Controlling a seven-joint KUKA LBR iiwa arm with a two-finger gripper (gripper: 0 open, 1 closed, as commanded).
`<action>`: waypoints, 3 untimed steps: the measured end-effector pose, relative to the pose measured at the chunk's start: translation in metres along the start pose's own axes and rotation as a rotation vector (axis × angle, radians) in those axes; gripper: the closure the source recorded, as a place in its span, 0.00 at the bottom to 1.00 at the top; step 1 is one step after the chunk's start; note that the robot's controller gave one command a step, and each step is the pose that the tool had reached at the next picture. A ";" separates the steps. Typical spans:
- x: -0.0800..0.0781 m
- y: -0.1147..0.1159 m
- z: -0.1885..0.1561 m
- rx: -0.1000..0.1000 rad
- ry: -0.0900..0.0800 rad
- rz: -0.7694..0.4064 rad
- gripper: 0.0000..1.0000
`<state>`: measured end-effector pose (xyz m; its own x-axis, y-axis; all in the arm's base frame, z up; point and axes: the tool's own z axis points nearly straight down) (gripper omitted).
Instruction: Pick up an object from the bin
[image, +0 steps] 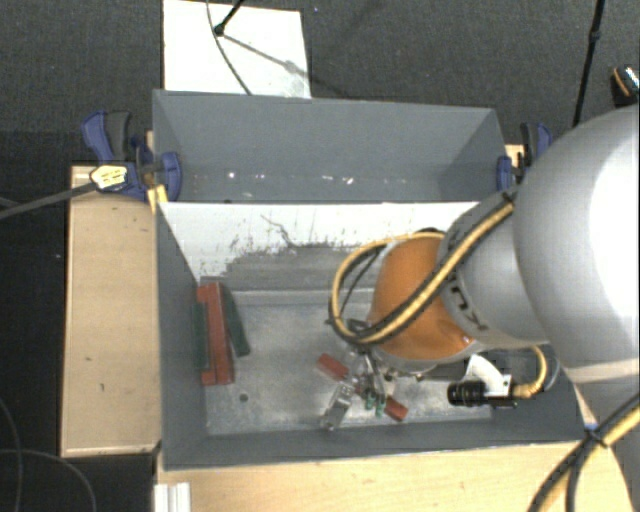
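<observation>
**A:** How does the arm stand?

**B:** The arm (565, 250) leans in over the side of the bin (320, 150) opposite the long red-brown block (212, 335). It is bent steeply down. Its orange cover (415, 300) and looped yellow-and-black cables (345, 285) hang above the floor. The tool (362, 392) sits low by the bin's front wall, well apart from that block.

**A:** Open or closed?

**B:** I cannot tell; the cover and the clutter under it hide that.

**A:** What lies under it?

**B:** One small red piece (330, 366) lies just beside the tool, on the side facing the block. A second red piece (398, 409) lies on the side away from the block. A pale grey piece (336, 412), possibly metal, lies at the tool's tip, nearer the front wall than the first red piece. Whether it touches the tool is unclear.

**A:** And the block itself?

**B:** It lies flat along the bin's side wall. A dark green strip (237, 325) rests against its inner edge.

**A:** The surface?

**B:** The bin floor is scuffed grey metal, and pale scratches run up the sloped back wall beyond the block. A dark speckled ground (60, 60) surrounds the bin.
</observation>
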<state>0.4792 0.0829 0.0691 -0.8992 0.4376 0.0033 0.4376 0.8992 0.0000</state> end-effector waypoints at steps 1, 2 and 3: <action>0.000 0.000 0.000 0.001 -0.001 0.000 0.00; 0.000 0.000 0.000 0.000 -0.001 0.001 1.00; -0.002 0.001 -0.117 -0.005 -0.011 -0.003 1.00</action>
<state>0.4815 0.0832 0.1859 -0.9006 0.4346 -0.0074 0.4345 0.9006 0.0054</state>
